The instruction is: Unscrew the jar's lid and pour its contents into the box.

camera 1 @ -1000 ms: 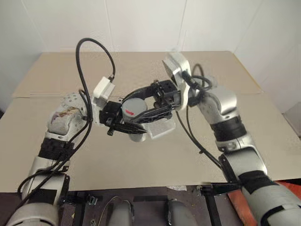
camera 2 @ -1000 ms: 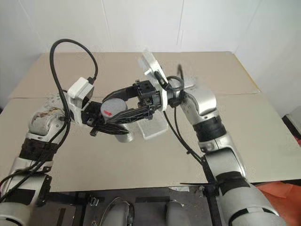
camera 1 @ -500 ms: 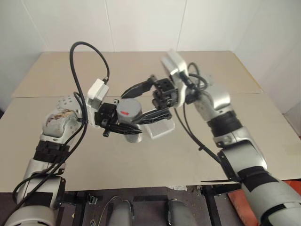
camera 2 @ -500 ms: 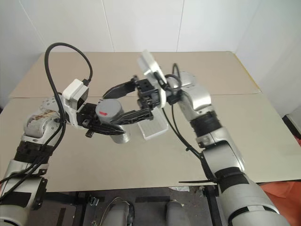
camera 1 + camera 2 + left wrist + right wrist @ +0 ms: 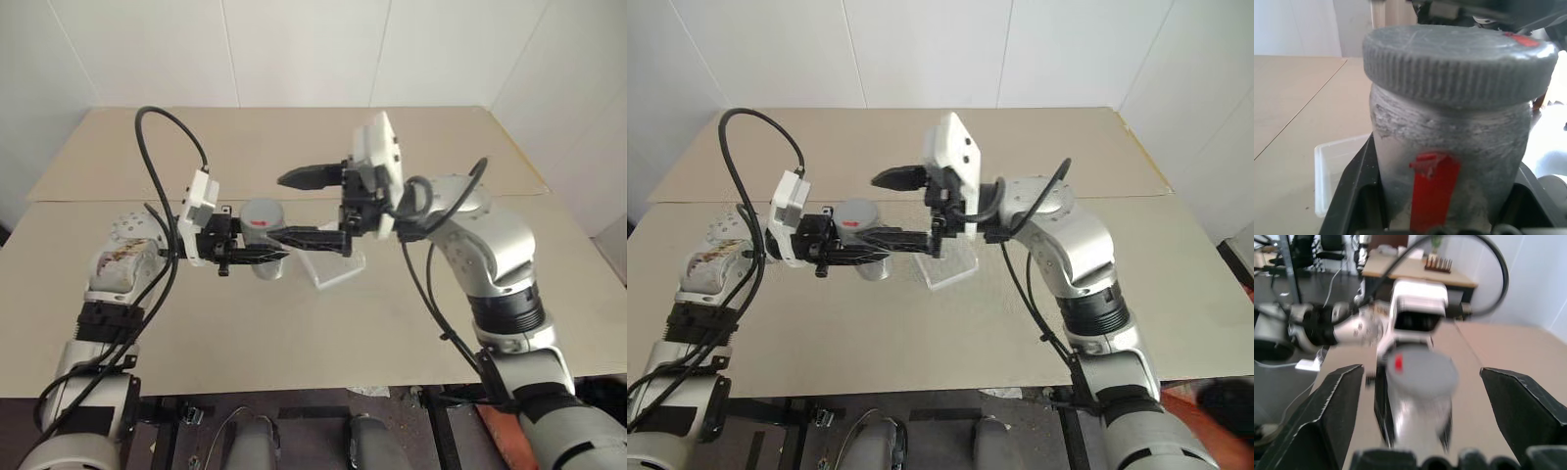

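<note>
with the left gripper (image 5: 257, 256) clamping the jar (image 5: 1449, 142), centre the open right gripper (image 5: 306, 208) squarely around the lid (image 5: 1457, 58) before closing.

The light is bright and soft all over, and the head views look sharp. The table (image 5: 294, 323) has faint, fuzzy shadows under the arms. The white walls (image 5: 294, 49) look pale and a bit washed out. In the left wrist view the jar (image 5: 1449, 147) is very close and clear, and the room behind is blurry. The right wrist view is smeared.
</note>
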Tool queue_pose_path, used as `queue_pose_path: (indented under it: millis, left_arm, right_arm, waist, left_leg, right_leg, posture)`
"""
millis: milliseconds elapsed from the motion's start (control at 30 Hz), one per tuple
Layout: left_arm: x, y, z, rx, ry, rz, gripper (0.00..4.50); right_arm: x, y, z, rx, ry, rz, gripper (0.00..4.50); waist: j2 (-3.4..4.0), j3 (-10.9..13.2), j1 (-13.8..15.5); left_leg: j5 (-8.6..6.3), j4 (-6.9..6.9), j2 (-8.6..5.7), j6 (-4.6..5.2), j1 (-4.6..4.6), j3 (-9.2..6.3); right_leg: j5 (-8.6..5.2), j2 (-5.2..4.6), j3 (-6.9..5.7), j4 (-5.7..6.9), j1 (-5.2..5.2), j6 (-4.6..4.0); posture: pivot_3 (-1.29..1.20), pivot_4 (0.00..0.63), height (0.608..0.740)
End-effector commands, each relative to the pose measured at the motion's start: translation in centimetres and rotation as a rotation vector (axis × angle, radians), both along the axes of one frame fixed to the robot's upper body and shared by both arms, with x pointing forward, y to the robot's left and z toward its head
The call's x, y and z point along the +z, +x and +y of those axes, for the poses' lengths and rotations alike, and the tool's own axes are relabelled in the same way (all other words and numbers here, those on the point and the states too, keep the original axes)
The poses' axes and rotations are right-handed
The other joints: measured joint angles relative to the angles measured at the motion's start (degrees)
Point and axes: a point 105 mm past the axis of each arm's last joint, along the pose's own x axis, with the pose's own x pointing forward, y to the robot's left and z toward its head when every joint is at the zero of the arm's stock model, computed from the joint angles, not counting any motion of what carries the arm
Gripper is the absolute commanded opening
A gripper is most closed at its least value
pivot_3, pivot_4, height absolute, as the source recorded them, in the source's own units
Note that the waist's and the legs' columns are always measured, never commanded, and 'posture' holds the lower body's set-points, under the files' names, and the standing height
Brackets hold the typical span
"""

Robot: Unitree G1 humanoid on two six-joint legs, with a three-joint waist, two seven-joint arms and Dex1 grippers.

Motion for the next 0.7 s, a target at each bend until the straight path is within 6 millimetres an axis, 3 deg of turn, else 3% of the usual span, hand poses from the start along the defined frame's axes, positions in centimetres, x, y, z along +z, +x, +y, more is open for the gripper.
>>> queue_pose_path:
  millis: [33,433,700]
  left_arm:
    - [0.8,-0.2,-0.3,-0.003,-0.04,-0.046,1.92]
    - [1.2,-0.6,-0.6,-0.021,-0.06,-0.048,1.92]
    - [1.4,-0.9,0.1,-0.015,-0.051,-0.055,1.92]
  right_arm:
    - [1.0,0.0,0.8,-0.058,0.025,-0.022,4.45]
    - [0.2,1.2,3.4,-0.07,0.016,0.021,4.45]
    - [-0.1,2.3,2.1,-0.113,0.018,0.027,4.45]
  waist:
    - [0.0,0.0,0.2]
    - [0.0,0.0,0.1]
    - [0.0,0.0,0.2]
  left_leg:
    - [0.0,0.01,0.0,0.0,0.0,0.0]
    - [0.0,0.0,-0.01,0.0,0.0,0.0]
    - [0.0,0.0,-0.01,0.0,0.0,0.0]
  right_leg:
    - [0.0,0.0,0.0,0.0,0.01,0.0]
    - [0.0,0.0,-0.01,0.0,0.01,0.0]
    - [0.0,-0.01,-0.01,0.0,0.02,0.0]
  posture:
    - [0.0,0.15,0.74]
    - [0.0,0.15,0.74]
    - [0.0,0.15,0.74]
